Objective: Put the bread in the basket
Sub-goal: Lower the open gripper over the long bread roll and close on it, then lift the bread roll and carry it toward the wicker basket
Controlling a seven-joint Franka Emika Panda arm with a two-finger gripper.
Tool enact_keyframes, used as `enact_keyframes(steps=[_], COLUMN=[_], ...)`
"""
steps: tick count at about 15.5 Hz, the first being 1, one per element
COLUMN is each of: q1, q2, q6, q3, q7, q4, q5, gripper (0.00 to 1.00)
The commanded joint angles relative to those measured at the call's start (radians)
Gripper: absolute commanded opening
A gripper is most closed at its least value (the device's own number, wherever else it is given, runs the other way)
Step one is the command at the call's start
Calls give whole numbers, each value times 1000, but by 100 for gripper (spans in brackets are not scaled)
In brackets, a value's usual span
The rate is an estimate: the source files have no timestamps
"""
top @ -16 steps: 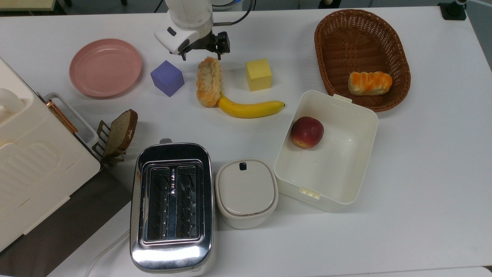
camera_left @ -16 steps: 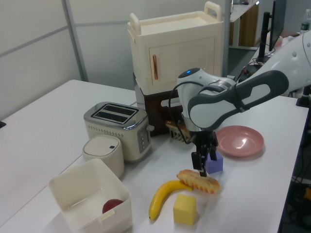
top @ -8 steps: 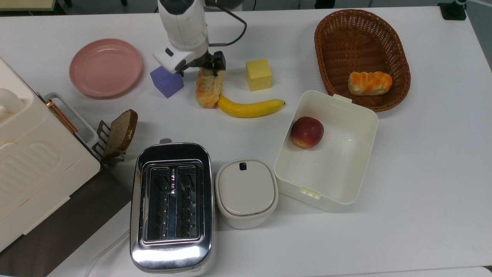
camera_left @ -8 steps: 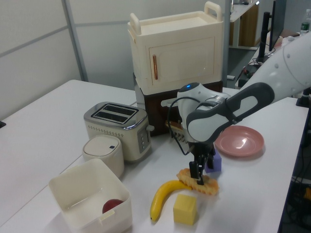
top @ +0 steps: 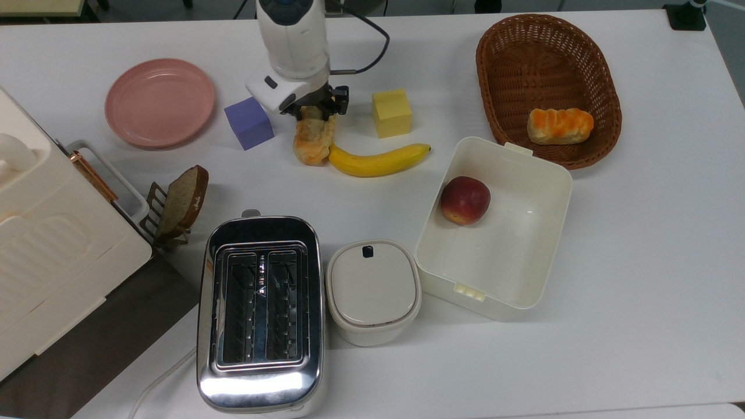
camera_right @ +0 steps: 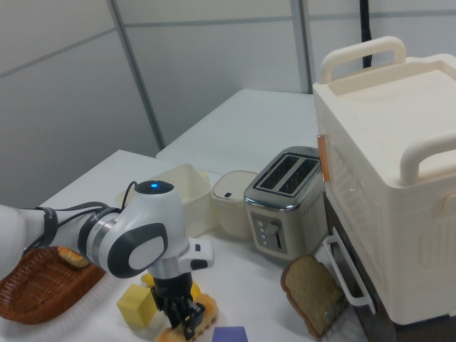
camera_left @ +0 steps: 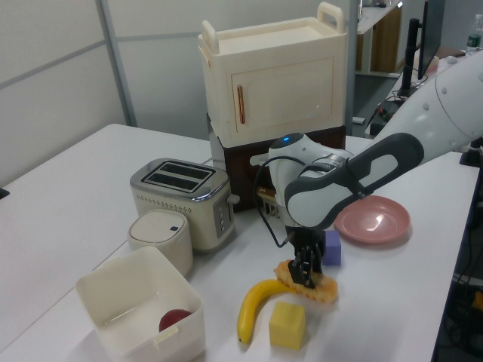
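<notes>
The bread (top: 313, 142), a long golden roll with its pale crumbly side up, lies on the white table with its near end touching a banana (top: 378, 162). My gripper (top: 319, 110) is down over the roll's far end, open, with one finger on each side of it. In the left view the gripper (camera_left: 304, 277) sits low on the bread (camera_left: 321, 286), and the right view shows the gripper (camera_right: 182, 320) pressed down around the bread (camera_right: 203, 317). The brown wicker basket (top: 483, 64) stands at the top view's upper right, with a short orange-topped bun (top: 560, 125) in it.
A purple cube (top: 249, 123) and a yellow cube (top: 391, 112) flank the gripper. A white box (top: 524, 174) holding an apple (top: 464, 199) sits between bread and basket. Pink plate (top: 159, 102), toast slice (top: 185, 198), toaster (top: 260, 314) and lidded pot (top: 372, 291) lie elsewhere.
The gripper has come down from beyond the bread's far end onto the roll. The purple cube was nudged toward the top view's left, and the bread and banana shifted slightly.
</notes>
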Motion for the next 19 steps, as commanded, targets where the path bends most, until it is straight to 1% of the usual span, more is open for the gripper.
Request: enact_keyframes(steps=[1, 2, 5, 6, 8, 9, 10, 12, 16, 18, 19], q1=[30, 28, -5, -5, 5, 13, 39, 117, 296, 387, 419], q2=[-5, -16, -68, -74, -77, -77, -77, -79, -65, -59, -56], q6=[28, 12, -221, -287, -416, -462, -497, -527, -513, -489, -484], q3=[-7, -8, -11, -11, -4, 3, 10, 12, 12, 12, 12], q7=[55, 53, 33, 33, 45, 61, 99, 184, 375, 435, 462], q4=[-9, -7, 146, 204, 330, 379, 411, 447, 478, 482, 484], q5=[-10, -10, -4, 10, 68, 79, 82, 88, 145, 148, 148], gripper=[0, 0, 0, 0, 0, 0, 0, 0, 0, 0, 0])
